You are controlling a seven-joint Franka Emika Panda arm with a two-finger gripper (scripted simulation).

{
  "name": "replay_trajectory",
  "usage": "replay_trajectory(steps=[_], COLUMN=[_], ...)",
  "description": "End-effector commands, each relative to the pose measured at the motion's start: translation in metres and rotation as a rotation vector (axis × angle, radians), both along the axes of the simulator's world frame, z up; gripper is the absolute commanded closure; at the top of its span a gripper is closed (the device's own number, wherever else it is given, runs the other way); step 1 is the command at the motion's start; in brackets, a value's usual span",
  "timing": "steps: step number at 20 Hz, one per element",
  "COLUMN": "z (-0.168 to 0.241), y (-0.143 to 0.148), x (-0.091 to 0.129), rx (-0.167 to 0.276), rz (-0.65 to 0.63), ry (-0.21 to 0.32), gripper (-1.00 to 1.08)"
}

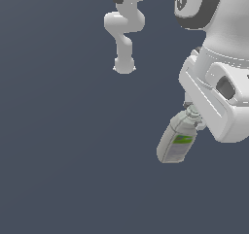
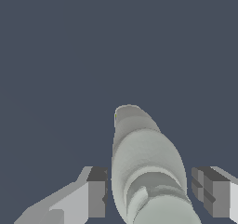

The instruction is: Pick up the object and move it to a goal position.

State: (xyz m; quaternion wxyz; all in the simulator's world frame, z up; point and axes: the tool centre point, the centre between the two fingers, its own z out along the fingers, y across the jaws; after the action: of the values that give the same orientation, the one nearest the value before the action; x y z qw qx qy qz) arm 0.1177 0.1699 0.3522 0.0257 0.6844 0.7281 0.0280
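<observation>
The small plastic bottle (image 1: 177, 143) lies near the exterior view's right, its grey cap tucked up under the gripper (image 1: 194, 117) and its boxy body with the green label band pointing away. In the wrist view the bottle (image 2: 146, 167) sits between the two fingers (image 2: 96, 193), so the jaws hold it, by the narrow cap end. Whether it rests on the dark tabletop (image 1: 63, 170) or is lifted, I cannot tell. It looks light and stiff, with smooth, likely slippery sides. The narrow rounded cap could roll out of a pinch; the flat faces of the body seem the safer hold.
</observation>
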Motion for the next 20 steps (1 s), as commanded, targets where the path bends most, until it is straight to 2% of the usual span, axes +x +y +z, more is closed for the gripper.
replay_trajectory(steps=[1, 10, 20], z=[0.019, 0.042, 0.049], y=[0.012, 0.042, 0.052], x=[0.003, 0.009, 0.011], rx=[0.003, 0.003, 0.002], rz=[0.003, 0.015, 0.019], ry=[-0.021, -0.036, -0.041], gripper=[1.08, 1.08, 1.08])
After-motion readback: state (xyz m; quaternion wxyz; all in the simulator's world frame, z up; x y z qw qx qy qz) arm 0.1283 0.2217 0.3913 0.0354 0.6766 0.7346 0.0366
